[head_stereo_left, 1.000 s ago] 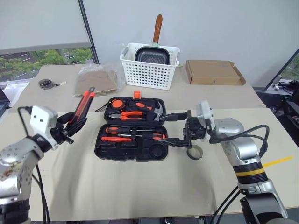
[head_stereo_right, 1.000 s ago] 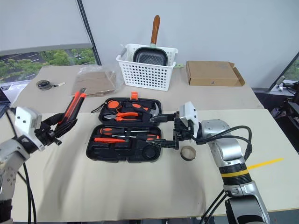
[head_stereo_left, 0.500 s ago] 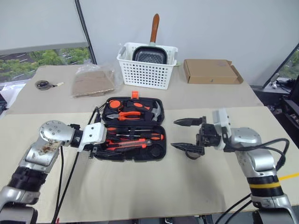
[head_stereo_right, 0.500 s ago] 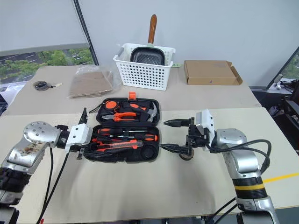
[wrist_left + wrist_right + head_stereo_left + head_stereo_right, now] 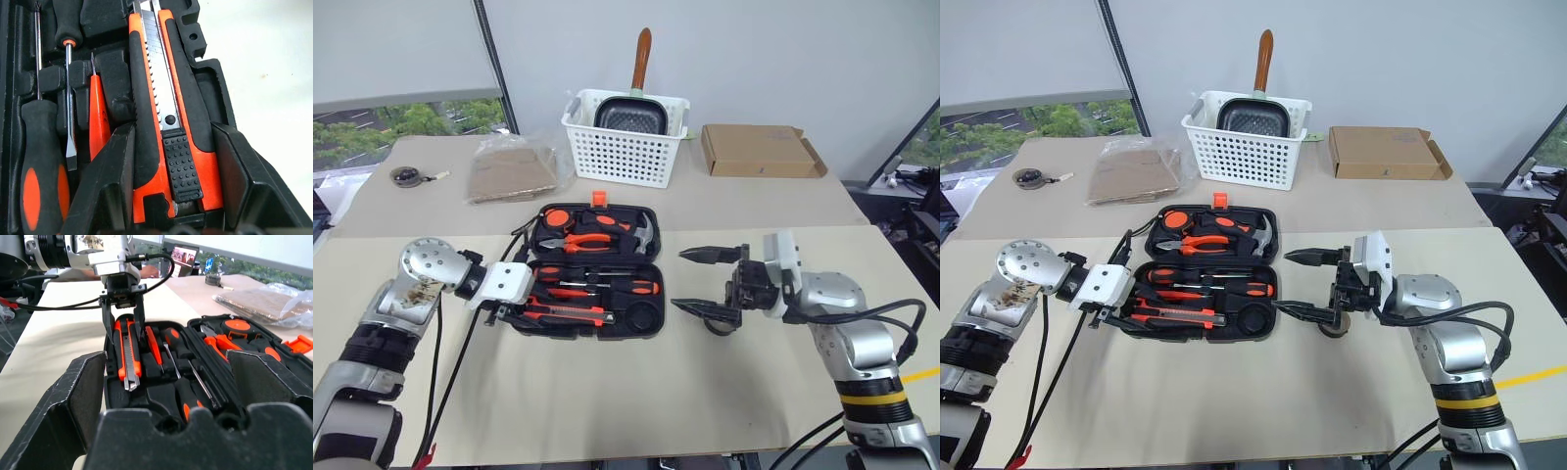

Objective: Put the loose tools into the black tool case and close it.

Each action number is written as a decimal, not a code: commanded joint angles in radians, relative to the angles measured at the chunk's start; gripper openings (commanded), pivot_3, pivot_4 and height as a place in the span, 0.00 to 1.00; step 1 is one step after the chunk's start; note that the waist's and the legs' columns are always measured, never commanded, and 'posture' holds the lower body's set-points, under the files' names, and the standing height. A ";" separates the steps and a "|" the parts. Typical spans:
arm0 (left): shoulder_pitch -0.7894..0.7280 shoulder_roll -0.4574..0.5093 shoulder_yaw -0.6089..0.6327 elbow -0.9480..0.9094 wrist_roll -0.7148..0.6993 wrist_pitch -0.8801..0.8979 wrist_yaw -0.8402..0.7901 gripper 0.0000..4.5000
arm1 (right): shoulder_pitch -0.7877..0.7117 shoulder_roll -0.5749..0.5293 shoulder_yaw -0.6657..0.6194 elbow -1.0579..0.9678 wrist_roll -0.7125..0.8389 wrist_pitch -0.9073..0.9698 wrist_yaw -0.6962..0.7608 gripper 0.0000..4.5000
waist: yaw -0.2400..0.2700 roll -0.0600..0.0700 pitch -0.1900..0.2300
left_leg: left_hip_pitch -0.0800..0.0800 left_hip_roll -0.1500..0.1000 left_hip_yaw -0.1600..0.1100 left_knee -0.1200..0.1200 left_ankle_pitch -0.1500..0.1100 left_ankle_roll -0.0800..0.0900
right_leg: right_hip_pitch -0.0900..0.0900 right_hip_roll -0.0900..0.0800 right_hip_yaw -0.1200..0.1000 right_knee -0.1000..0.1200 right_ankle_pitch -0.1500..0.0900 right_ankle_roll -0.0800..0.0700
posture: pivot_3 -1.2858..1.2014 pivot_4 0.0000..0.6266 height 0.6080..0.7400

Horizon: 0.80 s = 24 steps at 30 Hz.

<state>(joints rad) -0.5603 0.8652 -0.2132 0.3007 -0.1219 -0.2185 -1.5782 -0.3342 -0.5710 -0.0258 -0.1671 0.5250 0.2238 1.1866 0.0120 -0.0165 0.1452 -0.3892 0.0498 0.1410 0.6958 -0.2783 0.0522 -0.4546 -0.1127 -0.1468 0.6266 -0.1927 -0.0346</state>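
Observation:
The black tool case (image 5: 646, 315) lies open in the middle of the table. My left gripper (image 5: 512, 311) is at its front left corner, shut on the orange-black utility knife (image 5: 146, 73), which lies along the case's front row. Beside the knife sit the slim orange tester screwdriver (image 5: 98, 112) and two black-and-orange screwdrivers (image 5: 41, 161). To the right of the case my right gripper (image 5: 680, 279) hangs open, pointing at it with nothing between its fingers. The small tape roll (image 5: 1334, 325) rests on the table under its lower finger.
Orange-handled pliers (image 5: 587, 242) and a hammer (image 5: 644, 230) fill the case's far half. Behind stand a white basket (image 5: 626, 157) holding a pan, a cardboard box (image 5: 759, 152) and a plastic-wrapped packet (image 5: 514, 171). A dark disc with a cord (image 5: 408, 175) lies far left.
My left arm swung the utility knife from up on the left down into the case's front row. My right gripper drew back from the case to the right, still open.

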 commanded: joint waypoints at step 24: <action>-0.039 -0.013 0.095 -0.136 -0.176 0.230 0.021 0.99 | -0.038 -0.004 0.011 -0.004 0.011 -0.009 0.005 1.00 | -0.001 0.000 0.000 | 0.000 0.000 0.000 0.001 0.003 -0.004 | 0.000 0.000 0.000 0.002 0.000 0.000 | 0.52 0.24 0.70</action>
<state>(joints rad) -0.5778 0.8353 -0.1769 0.2395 -0.2066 -0.0742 -1.5450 -0.3489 -0.5726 -0.0087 -0.1564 0.5250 0.2247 1.1883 0.0112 -0.0167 0.1452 -0.3890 0.0500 0.1409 0.6970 -0.2757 0.0481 -0.4546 -0.1125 -0.1466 0.6285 -0.1927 -0.0345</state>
